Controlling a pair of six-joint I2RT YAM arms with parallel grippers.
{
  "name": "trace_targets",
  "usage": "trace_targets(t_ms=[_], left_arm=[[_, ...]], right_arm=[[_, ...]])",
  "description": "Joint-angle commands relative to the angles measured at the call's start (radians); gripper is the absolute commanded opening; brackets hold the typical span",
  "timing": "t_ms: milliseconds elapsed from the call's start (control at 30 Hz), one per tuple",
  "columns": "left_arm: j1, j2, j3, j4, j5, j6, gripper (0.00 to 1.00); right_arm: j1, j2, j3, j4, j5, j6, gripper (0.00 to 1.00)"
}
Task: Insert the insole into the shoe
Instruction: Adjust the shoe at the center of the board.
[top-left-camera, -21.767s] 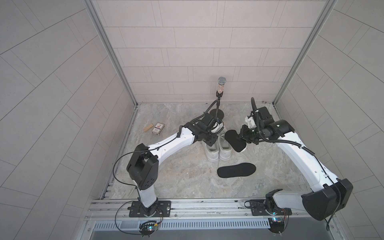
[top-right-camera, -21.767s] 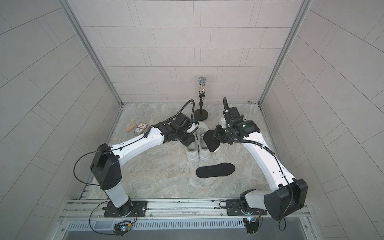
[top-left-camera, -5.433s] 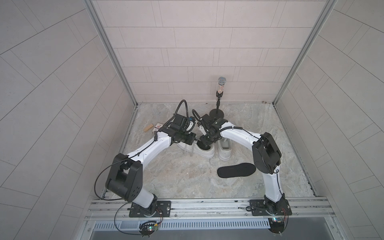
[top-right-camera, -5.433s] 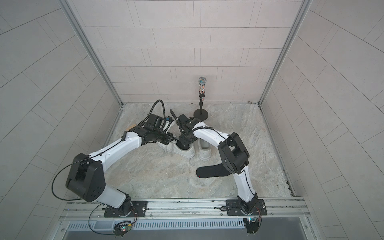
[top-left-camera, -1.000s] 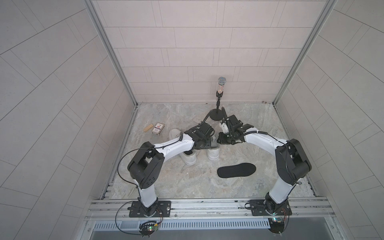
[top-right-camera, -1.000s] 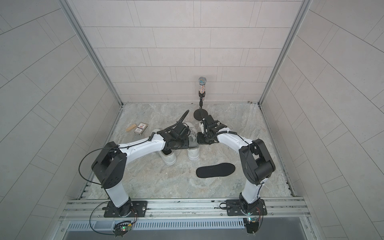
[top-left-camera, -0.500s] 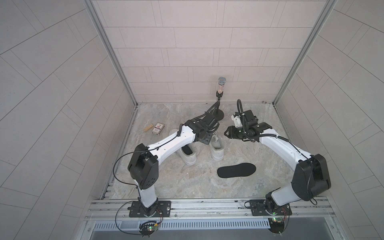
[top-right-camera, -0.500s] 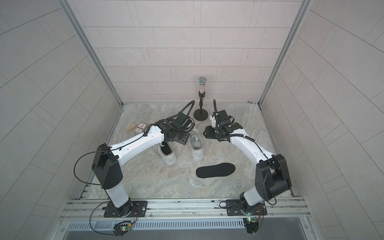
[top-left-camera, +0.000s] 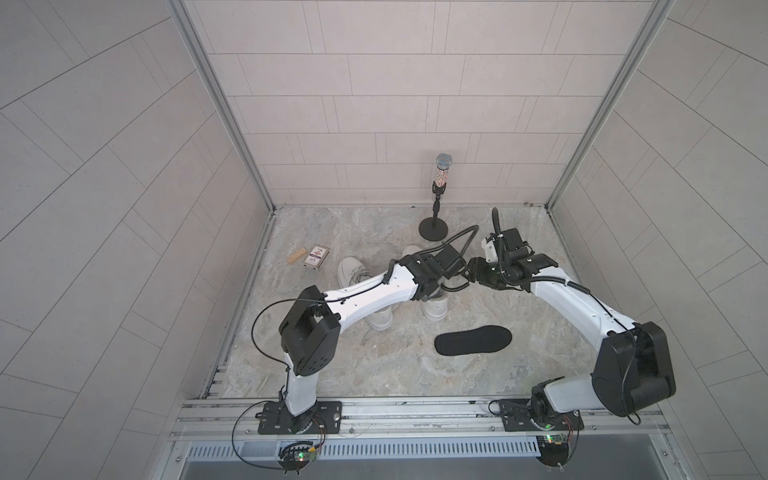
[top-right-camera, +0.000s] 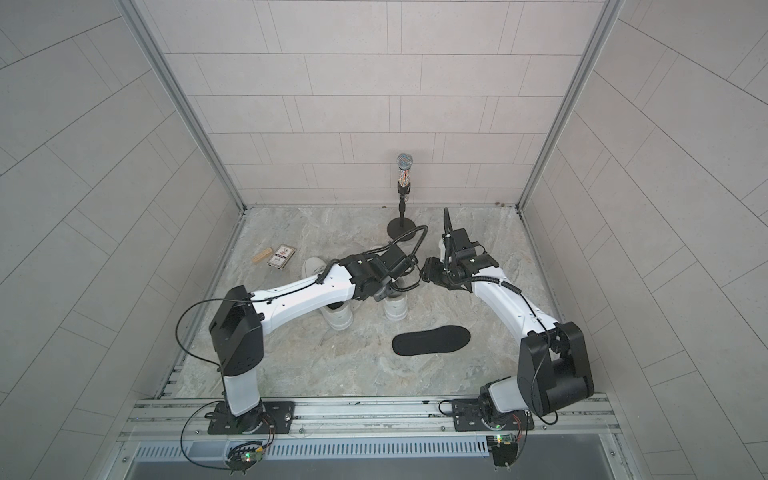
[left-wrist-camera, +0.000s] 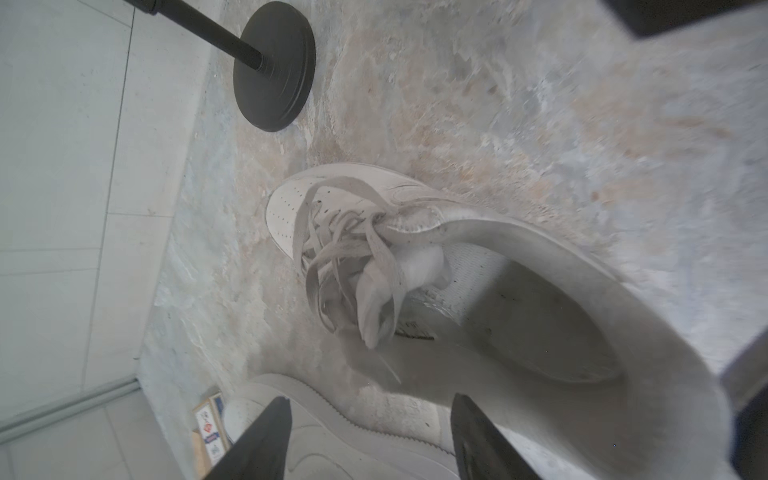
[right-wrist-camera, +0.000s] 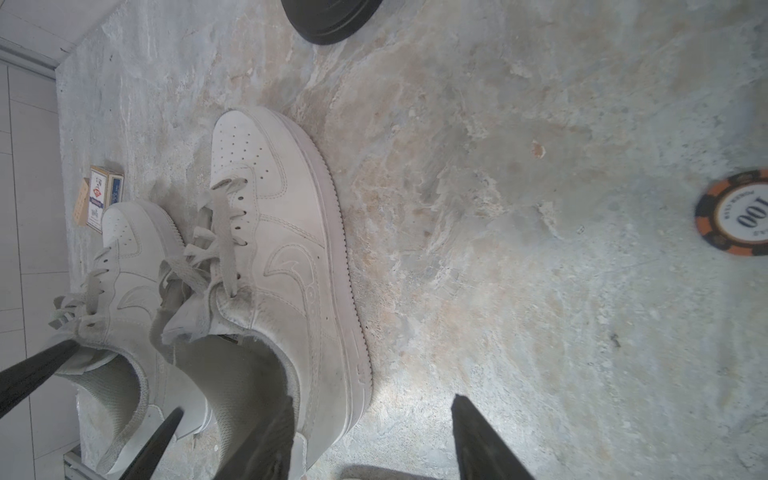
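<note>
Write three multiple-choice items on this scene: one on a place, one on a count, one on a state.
1. Where is the black insole?
A: inside a shoe. B: held up in the air. C: flat on the floor, apart from both shoes.
2. How many white shoes are there?
A: two. B: one. C: three.
3. The left gripper is:
A: shut on a lace. B: open, holding nothing. C: shut on the insole.

Key: 1 C, it lies alone on the floor in both top views. 2 A, the right wrist view shows a pair. 3 B, its fingers stand apart, gripping nothing.
</note>
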Motion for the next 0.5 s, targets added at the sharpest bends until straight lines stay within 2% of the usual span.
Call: trace_targets(t_ms=[0, 67, 267, 467], left_arm=[[0.002, 0.052, 0.013, 0.083, -0.140, 0.112, 0.66], [0.003, 0.085, 0.022, 0.124, -0.176, 0.133, 0.67], [0.004, 0.157, 0.056, 0.179, -0.123, 0.167, 0.67], [0.016, 0.167, 0.108, 0.172, 0.062, 0.144, 0.67]], right_arm=[[-0.006, -0.039, -0.008, -0.015, 0.016, 0.012, 0.61], [-0.008, -0.046, -0.011, -0.029, 0.017, 0.008, 0.62], [-0.011, -0.070, -0.017, -0.064, 0.027, -0.005, 0.62], [-0.012, -0.084, -0.035, -0.110, 0.045, -0.004, 0.62]])
